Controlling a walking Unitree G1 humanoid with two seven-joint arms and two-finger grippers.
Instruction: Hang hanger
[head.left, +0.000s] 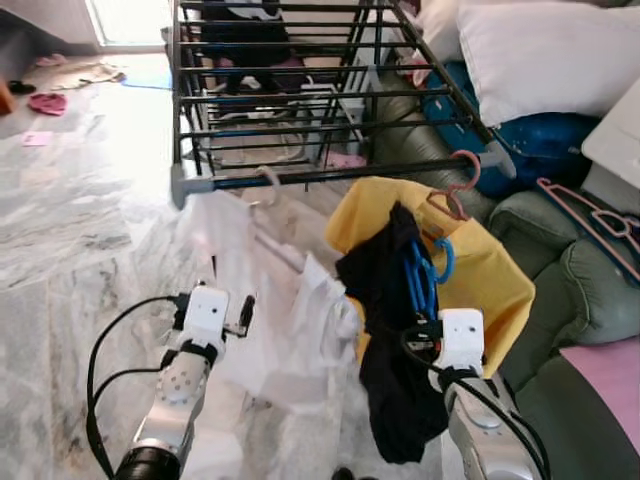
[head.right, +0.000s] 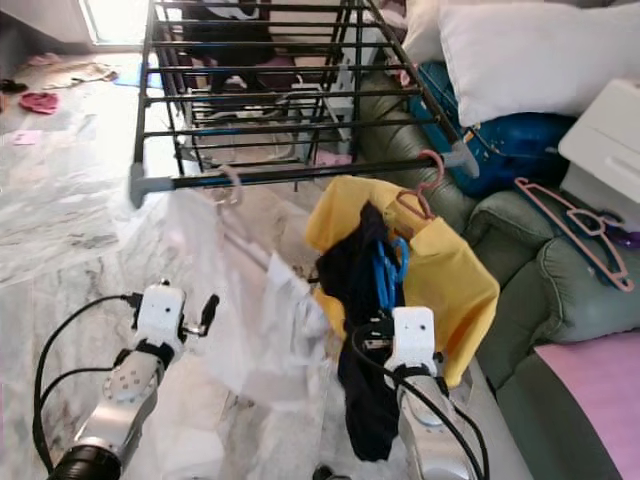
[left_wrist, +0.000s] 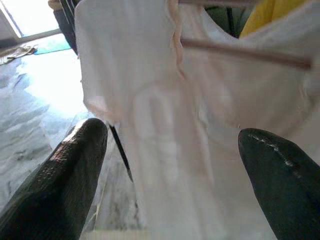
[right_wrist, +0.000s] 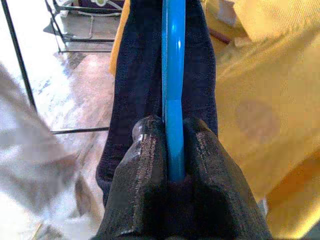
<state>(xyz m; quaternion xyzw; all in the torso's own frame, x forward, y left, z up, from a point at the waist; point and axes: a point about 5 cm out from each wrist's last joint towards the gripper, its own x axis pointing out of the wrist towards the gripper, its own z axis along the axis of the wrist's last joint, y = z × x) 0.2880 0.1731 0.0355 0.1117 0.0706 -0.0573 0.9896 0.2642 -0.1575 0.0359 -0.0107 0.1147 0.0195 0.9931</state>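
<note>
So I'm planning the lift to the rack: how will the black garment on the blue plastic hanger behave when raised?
Probably floppy: the black garment hangs in limp folds below the right gripper, which pinches the blue plastic hanger. It likely sways, and could brush the yellow shirt beside it. The hanger looks stiff.

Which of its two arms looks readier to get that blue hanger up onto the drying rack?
The right. Its end effector is already shut on the blue hanger, which carries the black garment, just below the rack's front bar. The left end effector is open and empty, facing the white garment.
</note>
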